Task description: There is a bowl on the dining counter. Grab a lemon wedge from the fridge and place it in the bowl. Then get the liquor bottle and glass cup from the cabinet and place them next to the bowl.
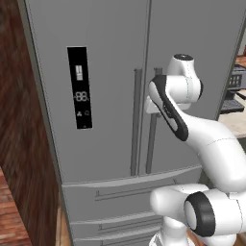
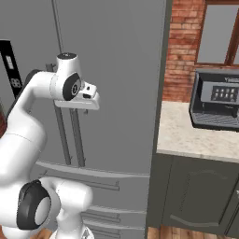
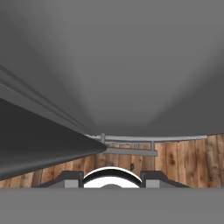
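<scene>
The grey French-door fridge [image 1: 110, 57] stands right in front of me with both doors shut, so its inside is hidden. Its two vertical handles [image 1: 136, 120] run down the middle seam. My arm is raised before the right door, and the white hand [image 2: 86, 99] hovers close by the handles [image 2: 77, 135], pointing downward. In the hand view my gripper [image 3: 112, 180] is open, its dark fingertips [image 3: 72, 178] set wide apart with nothing between them, looking down along the door face to the drawer handle [image 3: 131, 151].
Three fridge drawers [image 1: 120, 192] lie below the doors. A black display panel [image 1: 79, 86] is on the left door. A wooden wall [image 1: 19, 120] flanks the left. To the right a stone counter [image 2: 196, 140] carries a coffee machine [image 2: 217, 105]. Wood floor [image 3: 183, 162] lies below.
</scene>
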